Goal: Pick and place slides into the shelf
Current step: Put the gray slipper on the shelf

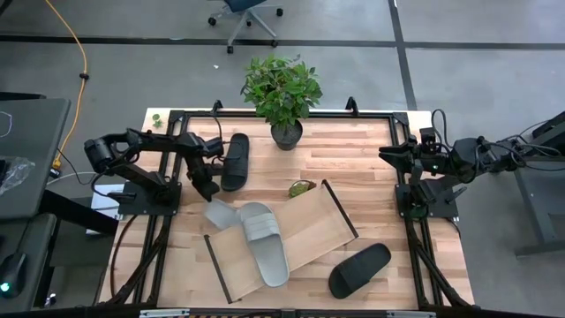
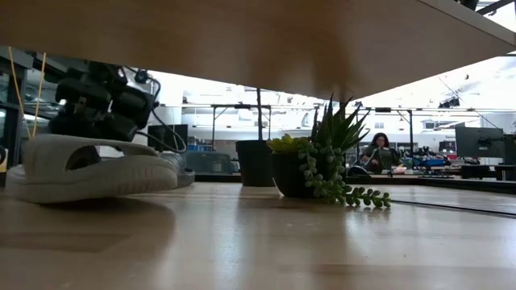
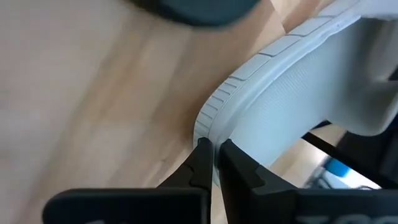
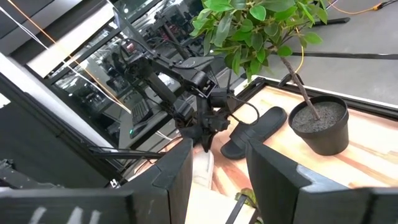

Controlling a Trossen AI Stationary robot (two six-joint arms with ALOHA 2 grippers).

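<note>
The left arm reaches down, its claw (image 3: pixel 213 152) pinching a grey slide's (image 1: pixel 219 213) heel rim beside the shelf (image 1: pixel 309 231). The right claw (image 4: pixel 217 163) hangs spread over the worktop's (image 1: pixel 353 146) right edge.

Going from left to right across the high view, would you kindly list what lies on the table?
Left gripper shut on a grey slide's edge → black slide → potted plant → second black slide → right gripper, waiting at the right edge.
</note>
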